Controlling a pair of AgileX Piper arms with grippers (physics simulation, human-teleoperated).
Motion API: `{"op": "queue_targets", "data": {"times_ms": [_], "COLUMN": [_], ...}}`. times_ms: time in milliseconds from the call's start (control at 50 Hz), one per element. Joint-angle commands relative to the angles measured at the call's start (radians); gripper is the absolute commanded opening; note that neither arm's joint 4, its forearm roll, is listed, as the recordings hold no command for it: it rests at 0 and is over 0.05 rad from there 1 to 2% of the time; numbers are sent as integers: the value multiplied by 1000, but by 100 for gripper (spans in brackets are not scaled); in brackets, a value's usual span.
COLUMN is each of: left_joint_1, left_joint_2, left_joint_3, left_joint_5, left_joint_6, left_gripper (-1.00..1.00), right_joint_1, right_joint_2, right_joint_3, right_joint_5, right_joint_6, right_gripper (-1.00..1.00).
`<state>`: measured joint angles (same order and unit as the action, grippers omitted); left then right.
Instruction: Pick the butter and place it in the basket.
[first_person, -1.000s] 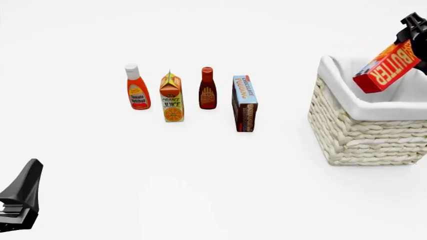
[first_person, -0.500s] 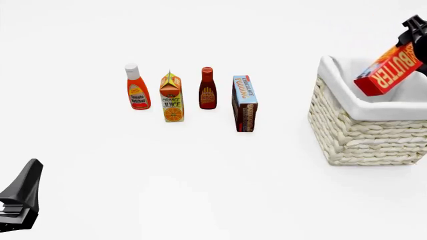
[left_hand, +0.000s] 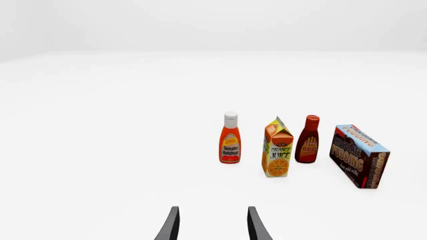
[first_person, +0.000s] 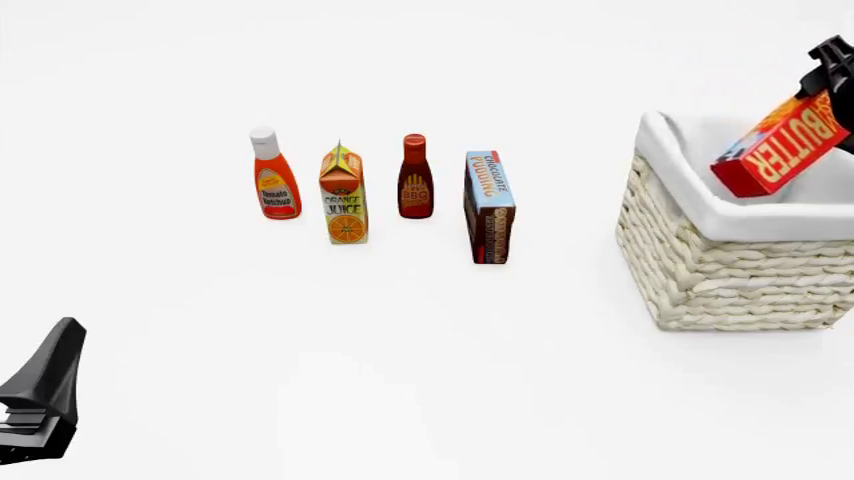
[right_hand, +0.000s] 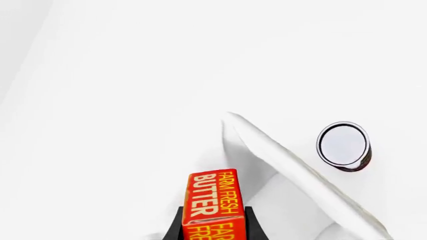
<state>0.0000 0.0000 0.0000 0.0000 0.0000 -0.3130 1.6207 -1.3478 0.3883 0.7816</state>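
Observation:
The butter (first_person: 782, 148), a red and orange box with yellow "BUTTER" lettering, hangs tilted over the open top of the cream wicker basket (first_person: 727, 270) at the right. My right gripper (first_person: 826, 76) is shut on its upper end. In the right wrist view the butter (right_hand: 213, 196) sits between the two black fingers of the gripper (right_hand: 213, 227), above the basket's white cloth liner (right_hand: 300, 175). My left gripper (first_person: 40, 390) rests low at the near left, far from both. In the left wrist view it (left_hand: 212, 227) is open and empty.
A row stands mid-table: tomato ketchup bottle (first_person: 275, 175), orange juice carton (first_person: 343, 195), dark BBQ sauce bottle (first_person: 415, 178), brown-and-blue chocolate pudding box (first_person: 489, 207). A round dark-rimmed, white-topped object (right_hand: 342, 146) shows beyond the basket in the right wrist view.
The butter and my right gripper have drifted slightly right and down over the basket. The left arm and the row of groceries have not moved.

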Motion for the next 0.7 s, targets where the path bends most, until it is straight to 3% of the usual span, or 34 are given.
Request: {"op": "queue_targets", "data": {"times_ms": [20, 560, 700], "left_joint_1": [0, 0, 0], "left_joint_2": [0, 0, 0], "left_joint_3": [0, 0, 0], "left_joint_5": [0, 0, 0], "left_joint_6": [0, 0, 0], "left_gripper": [100, 100, 100], "right_joint_1": [-3, -6, 13], "right_joint_2": [-17, -7, 1], "right_joint_3": [5, 37, 44], "right_joint_5": [-19, -43, -60], "right_joint_6": [15, 9, 33], "right_gripper": [-100, -100, -100]}}
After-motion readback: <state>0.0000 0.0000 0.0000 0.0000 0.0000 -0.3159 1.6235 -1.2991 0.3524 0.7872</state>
